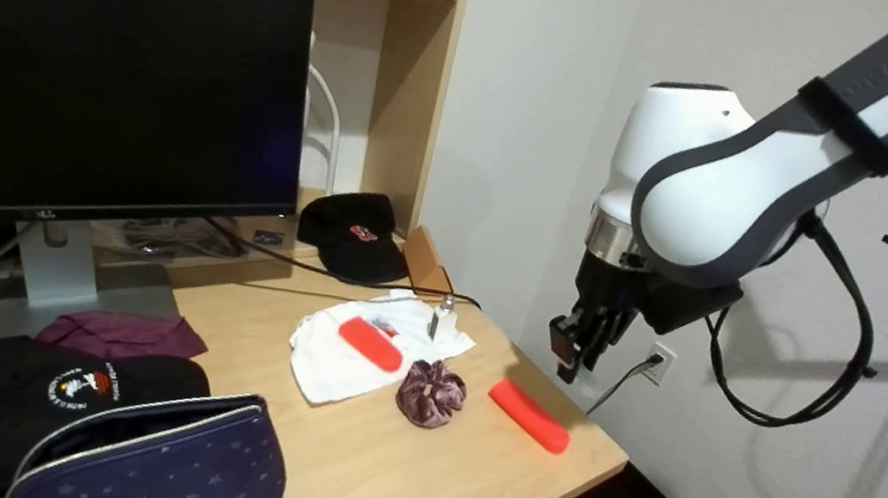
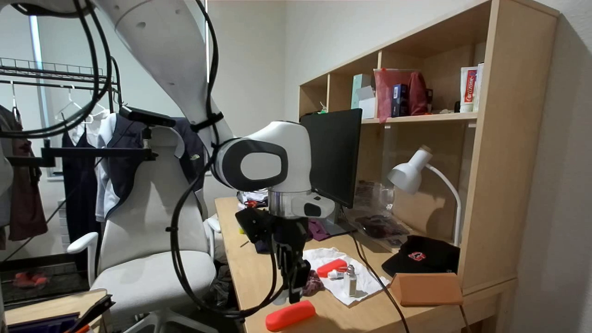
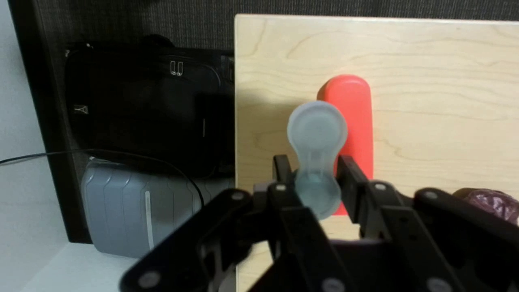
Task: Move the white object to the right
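The white object (image 3: pixel 317 125) is a small, translucent whitish piece with two round lobes and a narrow waist. In the wrist view it sits between the fingertips of my gripper (image 3: pixel 314 168), which is shut on it near the waist and lower lobe. It is held in the air above the desk corner and partly covers a red case (image 3: pixel 356 117). In an exterior view the white object (image 1: pixel 588 384) is a faint pale patch below my gripper (image 1: pixel 577 367). It also shows beside the fingertips as a pale shape (image 2: pixel 280 298), partly hidden by them.
A second red case (image 1: pixel 371 344), a small glass bottle (image 1: pixel 443 321) and a white cloth (image 1: pixel 322 375) lie behind a dark red scrunchie (image 1: pixel 430 395). Black caps (image 1: pixel 359 237), a monitor (image 1: pixel 105 62) and a blue pouch (image 1: pixel 179 464) stand farther off. The desk edge (image 3: pixel 235 121) is close.
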Action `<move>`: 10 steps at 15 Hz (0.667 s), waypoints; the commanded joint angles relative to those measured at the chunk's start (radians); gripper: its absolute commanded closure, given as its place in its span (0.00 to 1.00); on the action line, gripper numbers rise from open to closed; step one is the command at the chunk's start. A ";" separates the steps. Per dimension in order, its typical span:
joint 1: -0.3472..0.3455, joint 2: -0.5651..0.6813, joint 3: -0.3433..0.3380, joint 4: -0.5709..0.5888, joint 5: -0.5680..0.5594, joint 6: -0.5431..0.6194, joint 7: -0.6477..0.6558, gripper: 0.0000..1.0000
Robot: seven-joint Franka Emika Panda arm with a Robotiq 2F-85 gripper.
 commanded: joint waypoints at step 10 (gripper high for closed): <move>-0.043 0.206 0.000 -0.008 0.020 0.286 -0.105 0.86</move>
